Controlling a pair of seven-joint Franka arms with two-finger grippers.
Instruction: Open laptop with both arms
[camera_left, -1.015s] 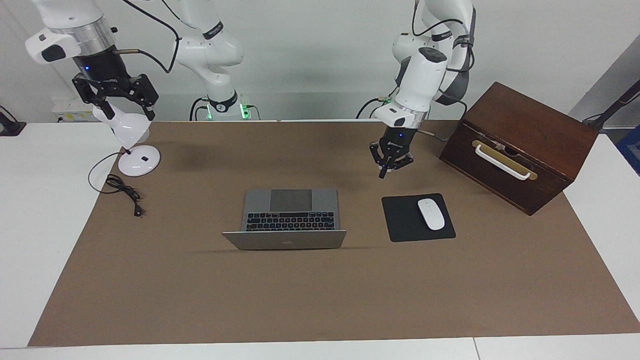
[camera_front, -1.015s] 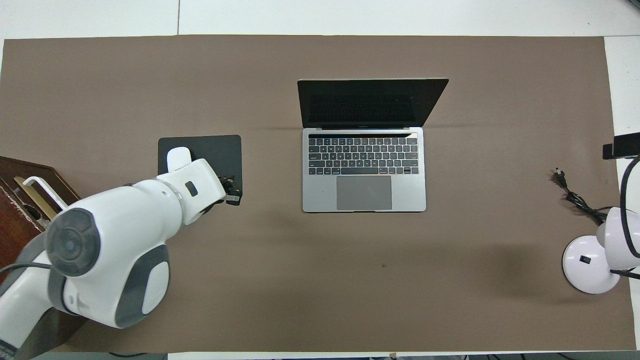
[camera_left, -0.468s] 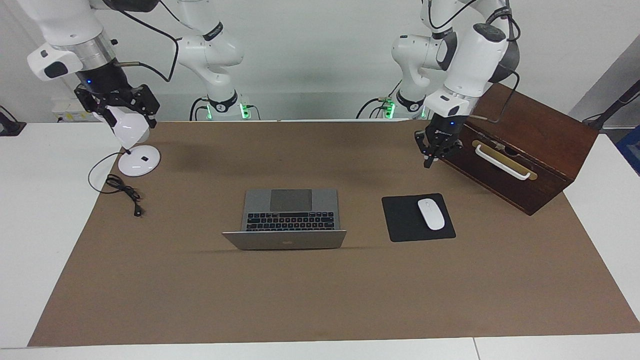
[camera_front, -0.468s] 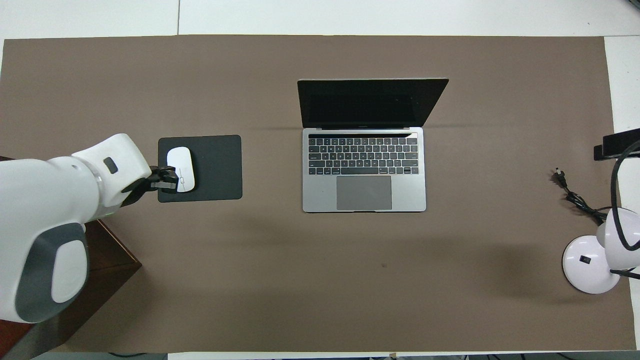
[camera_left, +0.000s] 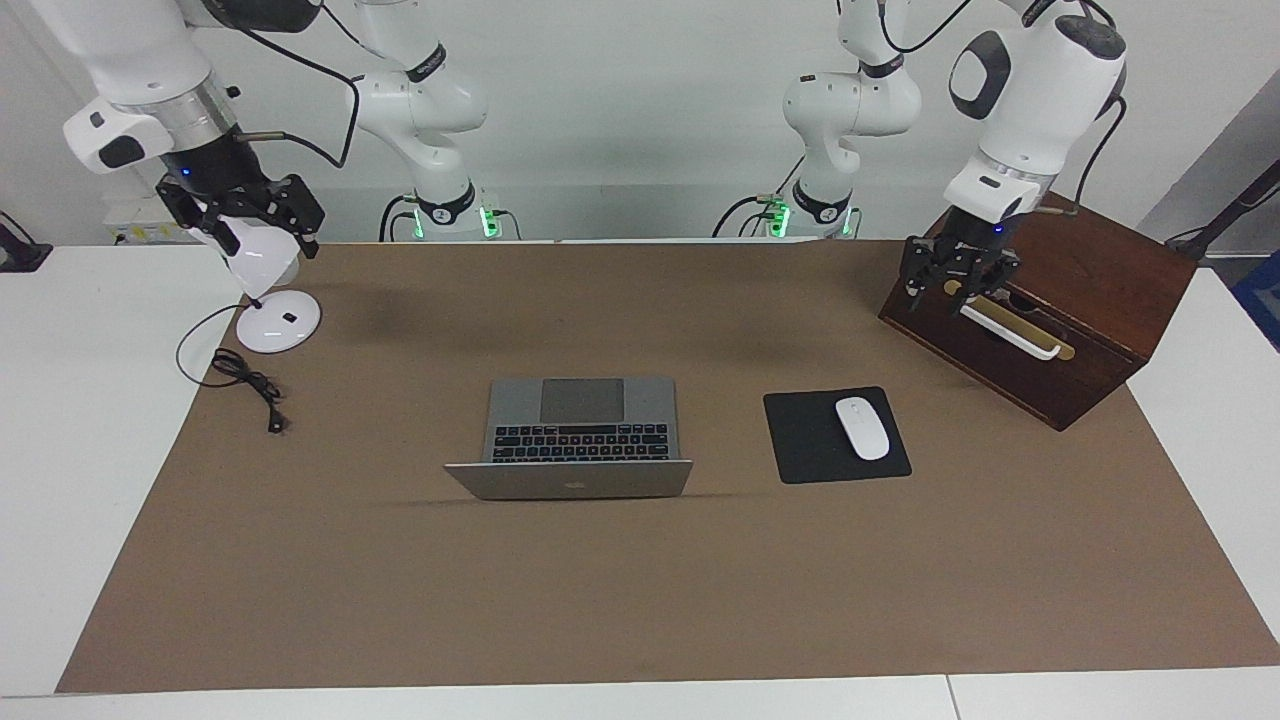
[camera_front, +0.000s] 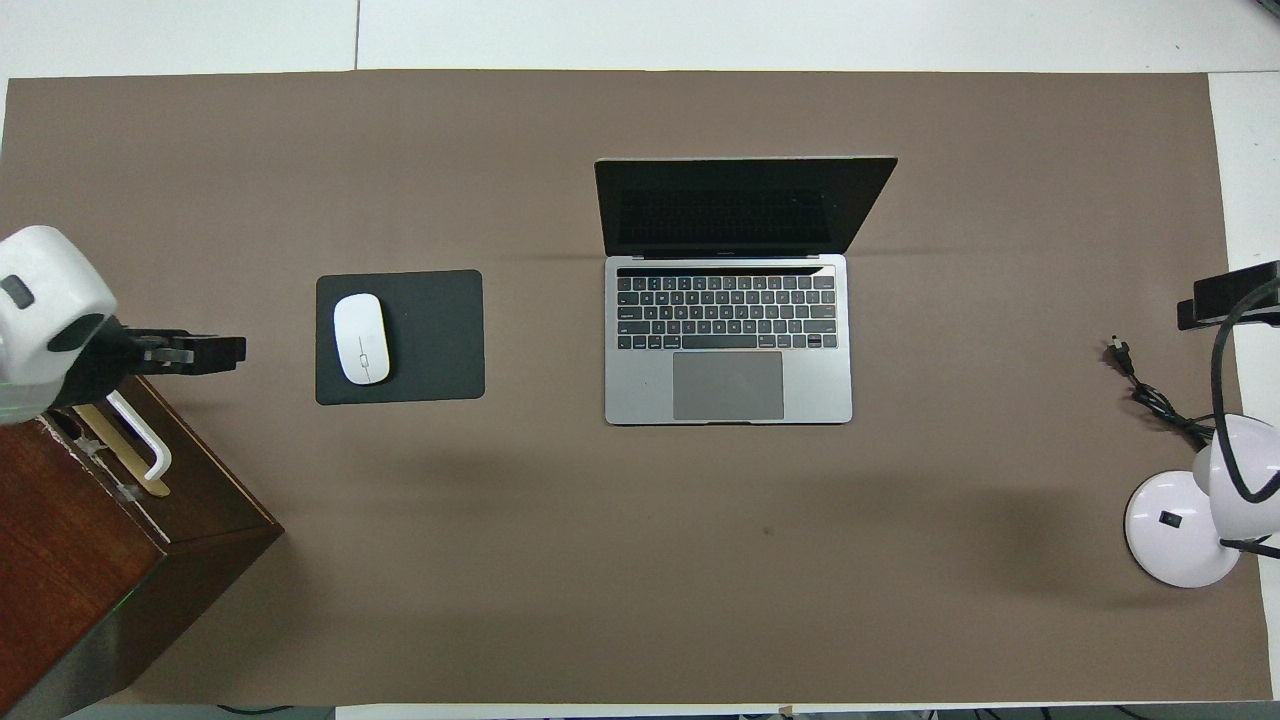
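The silver-grey laptop (camera_left: 582, 405) (camera_front: 728, 390) stands open in the middle of the brown mat. Its dark screen (camera_front: 740, 205) faces the robots and its lid back (camera_left: 570, 480) faces away from them. No gripper touches it. My left gripper (camera_left: 955, 280) (camera_front: 200, 350) hangs open over the front edge of the wooden box, close to the white handle (camera_left: 1005, 333), toward the left arm's end. My right gripper (camera_left: 228, 235) (camera_front: 1225, 300) is raised over the mat's edge at the right arm's end, by the lamp, wide open and holding nothing.
A dark wooden box (camera_left: 1060, 260) (camera_front: 80, 540) sits at the left arm's end. A black mouse pad (camera_left: 800, 440) (camera_front: 430, 340) with a white mouse (camera_left: 862, 428) lies beside the laptop. A white desk lamp (camera_left: 278, 322) (camera_front: 1180, 528) and a black cord (camera_left: 250, 378) lie at the right arm's end.
The left arm swung away from above the mouse pad area to the wooden box, and its fingers spread apart. The right gripper shifted only slightly. The laptop did not move.
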